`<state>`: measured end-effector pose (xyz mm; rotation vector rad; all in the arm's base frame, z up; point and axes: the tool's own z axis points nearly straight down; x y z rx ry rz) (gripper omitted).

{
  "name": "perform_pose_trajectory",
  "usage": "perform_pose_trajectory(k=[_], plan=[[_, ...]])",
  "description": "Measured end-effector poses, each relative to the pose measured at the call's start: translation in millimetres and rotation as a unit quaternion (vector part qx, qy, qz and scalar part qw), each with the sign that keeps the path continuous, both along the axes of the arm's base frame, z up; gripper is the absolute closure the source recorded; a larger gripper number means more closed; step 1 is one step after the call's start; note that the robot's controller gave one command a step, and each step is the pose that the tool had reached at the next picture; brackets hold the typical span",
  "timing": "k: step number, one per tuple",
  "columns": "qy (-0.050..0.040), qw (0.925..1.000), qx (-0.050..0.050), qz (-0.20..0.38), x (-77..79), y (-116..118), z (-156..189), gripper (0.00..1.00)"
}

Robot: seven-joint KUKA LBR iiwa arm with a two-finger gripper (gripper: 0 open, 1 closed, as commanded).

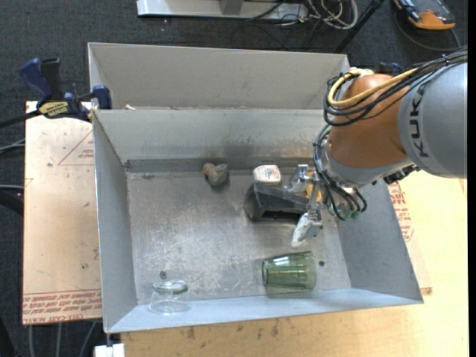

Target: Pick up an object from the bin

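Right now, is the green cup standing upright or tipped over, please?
Tipped over: the green cup lies on its side near the bin's front wall.

Dark carpet (44,13) covers the floor; cables (336,4) tangle at top.

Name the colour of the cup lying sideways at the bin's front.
The cup is translucent green; camera view.

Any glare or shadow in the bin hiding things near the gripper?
Camera view: no strong glare on the bin floor; the dark block beside the gripper reads as a nearly featureless dark shape; the clear cup in the near-left corner almost blends into the grey metal; the green glass, lying on its side near the front wall, stands out plainly.
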<state>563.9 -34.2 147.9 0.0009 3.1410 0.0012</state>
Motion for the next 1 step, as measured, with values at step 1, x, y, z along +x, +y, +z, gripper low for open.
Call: perform_pose_trajectory(k=[1], plan=[[-0.0074,0.9993,0.000,-0.036,11.8,0.8,-28.9,0.00]])
